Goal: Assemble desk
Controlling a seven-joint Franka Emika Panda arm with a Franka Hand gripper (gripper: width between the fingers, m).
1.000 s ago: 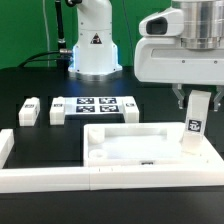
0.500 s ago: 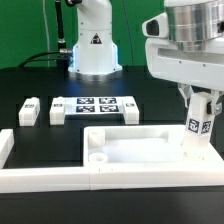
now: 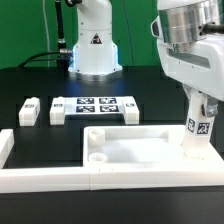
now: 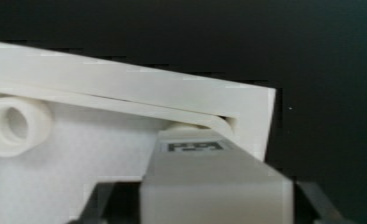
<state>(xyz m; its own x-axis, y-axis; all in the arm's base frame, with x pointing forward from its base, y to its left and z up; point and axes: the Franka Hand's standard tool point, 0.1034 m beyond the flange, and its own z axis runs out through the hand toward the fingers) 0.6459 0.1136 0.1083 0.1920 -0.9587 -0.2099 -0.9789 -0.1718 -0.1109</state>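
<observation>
The gripper (image 3: 204, 106) is clamped on a leg (image 3: 197, 135), one finger on each side of it, right over the end of the tabletop (image 3: 130, 150) that lies toward the exterior view's right. The leg is nearly upright, its top leaning a touch to the exterior view's right, with its square tag facing the camera. Its lower end is down inside the tabletop's rim at that end. From the wrist, the leg (image 4: 206, 175) fills the gap between the two dark fingers (image 4: 109, 205) and points into a corner of the tabletop (image 4: 109, 90), close to the rim, with a round socket further along the panel. Whether the leg is seated in that corner, I cannot tell. The tabletop lies flat along the near edge of the table (image 3: 30, 80), tucked against the rails (image 3: 50, 178). Behind it, toward the table's middle, lies the marker board (image 3: 92, 108). Two spare legs (image 3: 28, 111) lie side by side just beyond its end on the exterior view's left, and a third block (image 3: 130, 112) sits at its other end.
</observation>
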